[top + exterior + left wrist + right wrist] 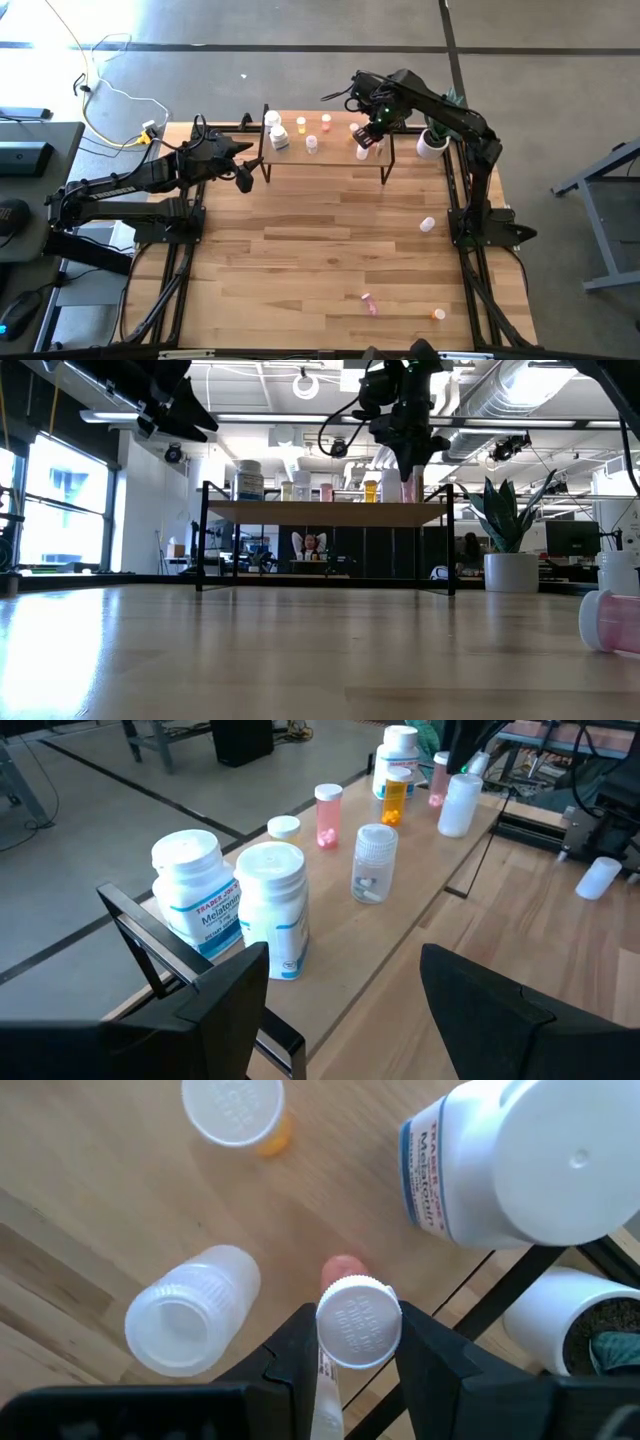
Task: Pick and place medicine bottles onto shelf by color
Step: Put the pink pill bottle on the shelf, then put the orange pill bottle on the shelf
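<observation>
The light-wood shelf [325, 150] stands at the table's far side and carries several bottles: two large white ones [275, 132] at its left end, then orange, pink and clear ones. My right gripper [368, 135] is over the shelf's right end, shut on a pink bottle with a white cap [358, 1323]. My left gripper [243, 178] hangs open and empty just off the shelf's left end, facing the large white bottles [240, 900]. A white bottle [427, 224], a pink one [370, 303] and an orange one [438, 314] lie on the table. My right gripper pinches the pink bottle's white cap [340, 1342] between its two fingers, one on each side. The fingers come from above, pointing down. The bottle is about upright, its pink base [343, 1267] at the shelf top; whether it rests there I cannot tell.
Around the held bottle stand a large white bottle [510, 1160], a clear bottle [190, 1310] and an orange one [235, 1110]. A white plant pot [432, 143] stands just right of the shelf. The table's middle and near left are bare wood.
</observation>
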`<state>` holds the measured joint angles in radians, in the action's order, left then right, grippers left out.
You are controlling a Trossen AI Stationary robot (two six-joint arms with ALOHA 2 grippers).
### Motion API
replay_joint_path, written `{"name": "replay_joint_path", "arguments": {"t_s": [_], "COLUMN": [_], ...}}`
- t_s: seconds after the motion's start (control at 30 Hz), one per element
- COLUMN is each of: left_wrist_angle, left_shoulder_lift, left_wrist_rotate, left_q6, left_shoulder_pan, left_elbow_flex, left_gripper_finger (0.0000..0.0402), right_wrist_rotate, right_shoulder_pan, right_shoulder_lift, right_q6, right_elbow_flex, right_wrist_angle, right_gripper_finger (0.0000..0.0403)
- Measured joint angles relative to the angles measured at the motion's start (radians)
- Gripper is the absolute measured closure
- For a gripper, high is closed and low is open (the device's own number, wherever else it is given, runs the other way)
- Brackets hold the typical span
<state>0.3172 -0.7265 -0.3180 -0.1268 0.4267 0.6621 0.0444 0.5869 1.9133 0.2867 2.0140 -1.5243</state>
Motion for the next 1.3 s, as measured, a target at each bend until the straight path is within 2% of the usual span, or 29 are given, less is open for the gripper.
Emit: {"name": "replay_joint_path", "arguments": {"t_s": [0.7,1.03,1.3], "left_wrist_angle": [0.000,0.000,0.000], "left_shoulder_lift": [0.000,0.000,0.000], "left_wrist_rotate": [0.000,0.000,0.000], "left_q6": [0.000,0.031,0.034], "left_shoulder_pan": [0.000,0.000,0.000], "left_elbow_flex": [0.000,0.000,0.000], "left_gripper_finger": [0.0151,0.0151,0.0151], "right_wrist_rotate": [0.019,0.019,0.025], "right_shoulder_pan": [0.000,0.000,0.000], "right_shoulder_lift": [0.016,0.017,-0.010], "right_q6": [-0.007,-0.022,-0.013], "right_elbow_flex": [0.000,0.000,0.019], "right_wrist_angle": [-0.005,-0.003,0.013], "right_gripper_finger": [0.0302,0.0232,0.0227]}}
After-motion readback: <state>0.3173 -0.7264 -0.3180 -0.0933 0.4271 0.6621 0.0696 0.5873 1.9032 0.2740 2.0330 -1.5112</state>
